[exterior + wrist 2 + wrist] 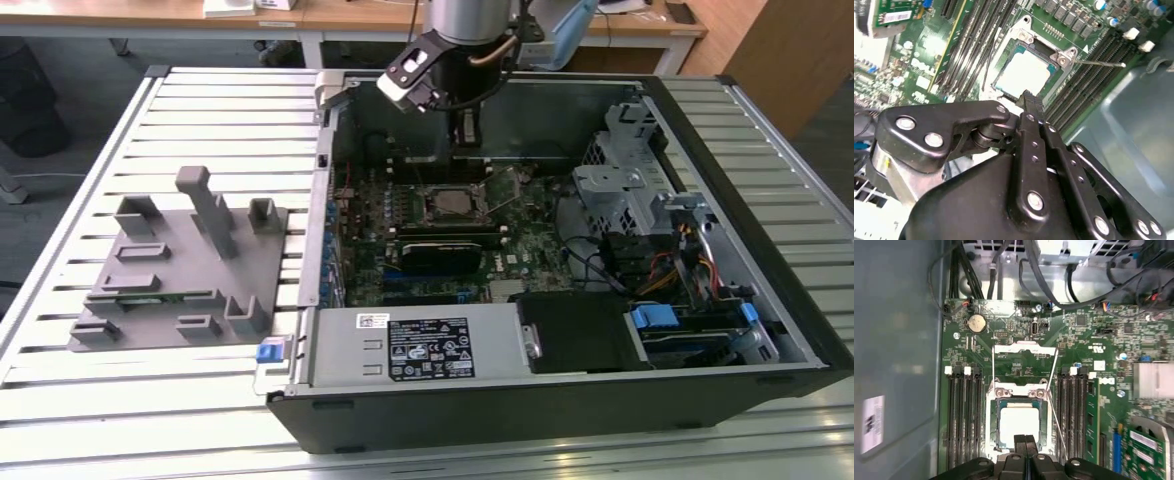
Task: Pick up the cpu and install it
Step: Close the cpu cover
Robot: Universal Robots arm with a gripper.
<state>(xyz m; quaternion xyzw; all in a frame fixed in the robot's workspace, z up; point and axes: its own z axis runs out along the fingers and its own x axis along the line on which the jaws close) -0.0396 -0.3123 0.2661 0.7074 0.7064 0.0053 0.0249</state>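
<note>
The cpu [1018, 424] lies flat in the motherboard socket, its silver top showing, with the socket's load plate [1024, 357] flipped open beside it. In the second wrist view the cpu [1021, 75] sits just beyond my black fingertips. My gripper [1025, 439] hangs above the near edge of the socket, shut, fingers pressed together with nothing between them. In the exterior view the gripper [465, 135] is inside the open computer case, above the cpu [454, 205] and toward the case's far wall.
A grey fixture [180, 265] with upright pegs stands on the slatted table at the exterior view's left, a thin green memory stick [147, 297] lying in it. Memory slots [961, 420] flank the socket. A thin metal lever [1056, 425] sticks up beside it. Drive cages and cables [654, 250] fill the case's right side.
</note>
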